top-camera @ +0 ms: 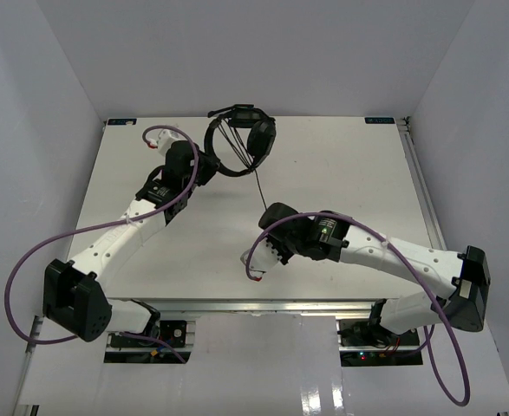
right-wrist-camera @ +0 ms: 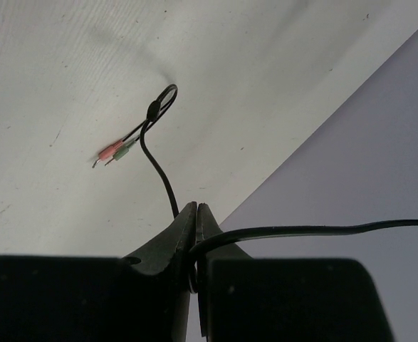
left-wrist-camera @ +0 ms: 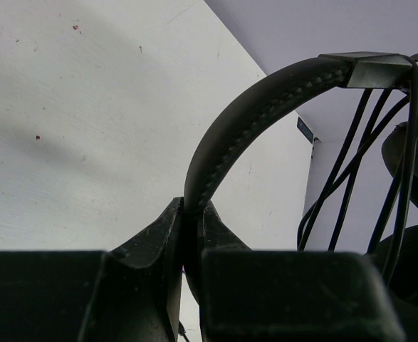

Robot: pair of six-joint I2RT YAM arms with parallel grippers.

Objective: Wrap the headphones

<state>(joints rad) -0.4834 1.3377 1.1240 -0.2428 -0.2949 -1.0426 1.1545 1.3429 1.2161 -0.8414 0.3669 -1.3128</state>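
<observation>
The black headphones (top-camera: 261, 139) are held up over the far part of the tabletop (top-camera: 341, 199), their thin cord (top-camera: 260, 186) stretching taut toward the near side.

Left end effector (left-wrist-camera: 193, 211), right end effector (right-wrist-camera: 196, 211) clamped.

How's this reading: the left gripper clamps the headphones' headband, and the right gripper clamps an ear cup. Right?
Not quite. The right gripper is shut on the headphones' thin cord, not an ear cup, as the right wrist view shows. The left gripper does clamp the headband.
</observation>
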